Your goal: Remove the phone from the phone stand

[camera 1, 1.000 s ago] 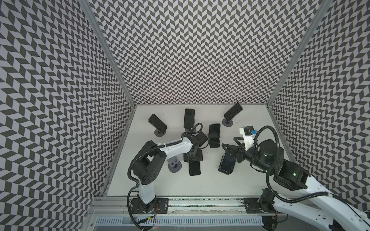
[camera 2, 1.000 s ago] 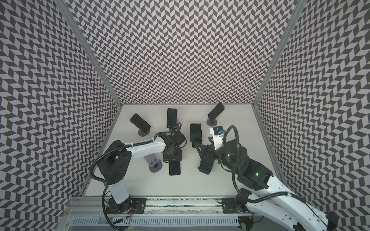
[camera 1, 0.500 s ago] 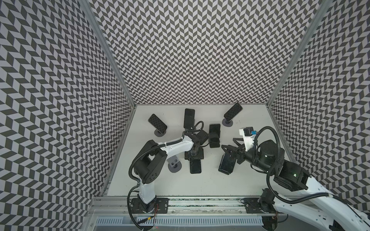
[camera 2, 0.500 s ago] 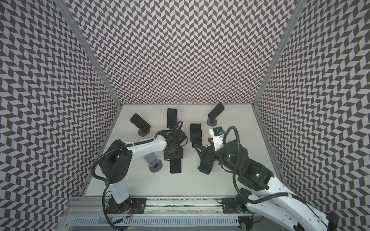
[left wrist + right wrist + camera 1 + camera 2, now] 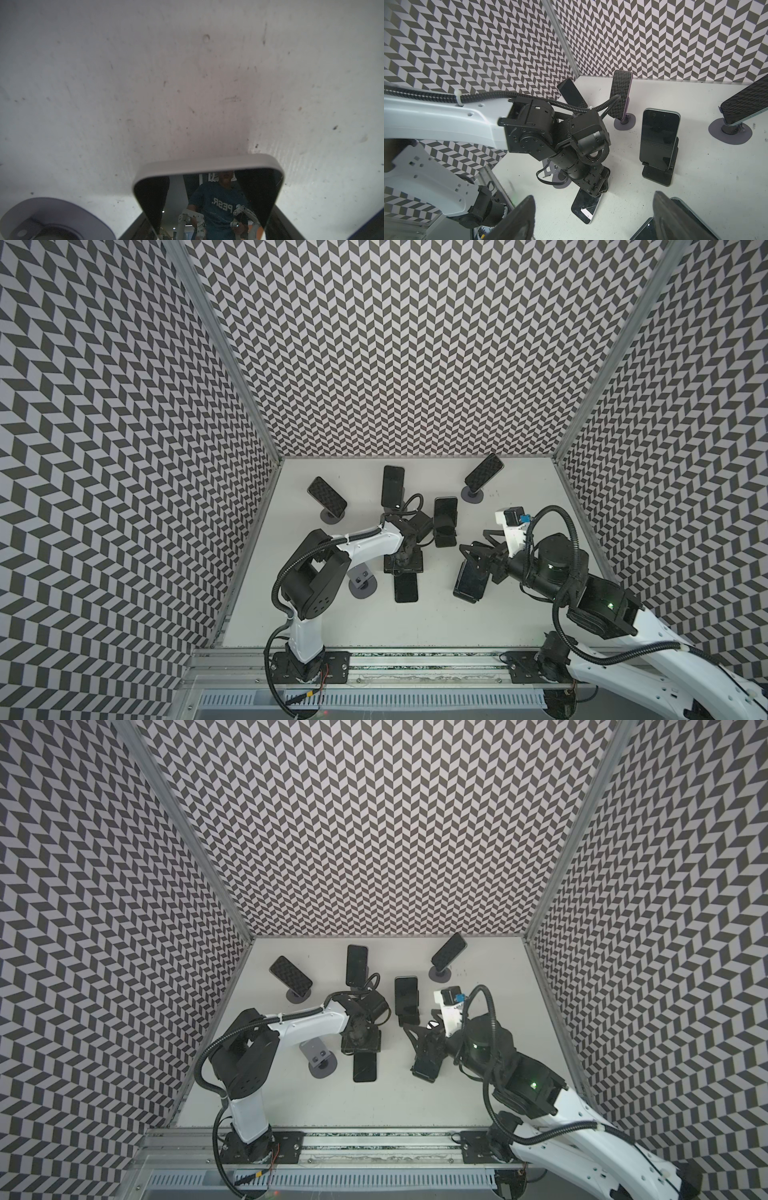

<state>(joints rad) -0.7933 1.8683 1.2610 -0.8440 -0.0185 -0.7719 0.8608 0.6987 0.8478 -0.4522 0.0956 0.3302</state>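
The left hand (image 5: 404, 567) is clenched on a phone (image 5: 406, 588) down at the middle of the worktop (image 5: 519, 622), just right of a grey round stand (image 5: 363, 583) and apart from it (the phone's dark screen faces up). The right hand (image 5: 478, 551), fingers spread, hovers at the upper end of a second phone (image 5: 471, 585) right of centre; whether it touches that phone cannot be told.

Left arm (image 5: 365, 545) and right arm (image 5: 665, 639) had white links, black screw-studded joints (image 5: 527, 137), corrugated black cables (image 5: 483, 96); left tool (image 5: 600, 188) and right tool (image 5: 593, 196) were black.
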